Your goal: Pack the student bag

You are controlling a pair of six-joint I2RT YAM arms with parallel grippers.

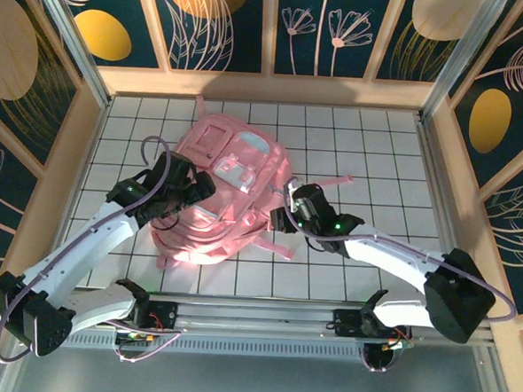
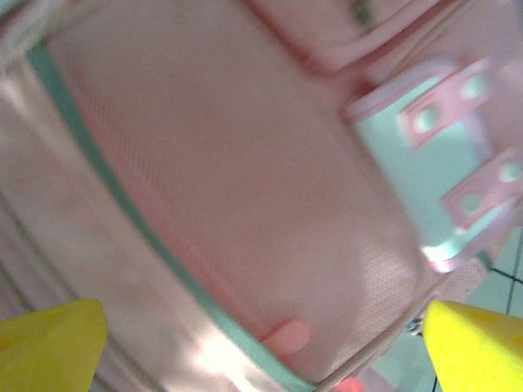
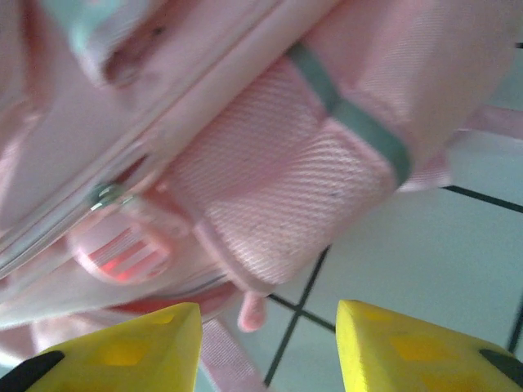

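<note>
Both arms bent in over the pink student bag (image 1: pixel 226 194), which lies around the middle of the white gridded table (image 1: pixel 379 168), a little toward its left edge.

The left arm extends from the near left corner. Its left gripper (image 2: pixel 263 343) hangs close above the bag's left side, yellow fingertips (image 2: pixel 49 343) spread wide with nothing between them. The right arm folds at the elbow near the right edge and angles back. Its right gripper (image 3: pixel 274 347) sits low beside the bag's right flank, jaws partly apart and gripping nothing, facing a woven side pocket (image 3: pixel 278 188) with a grey-green band and a round pink zip pull (image 3: pixel 122 249).
</note>
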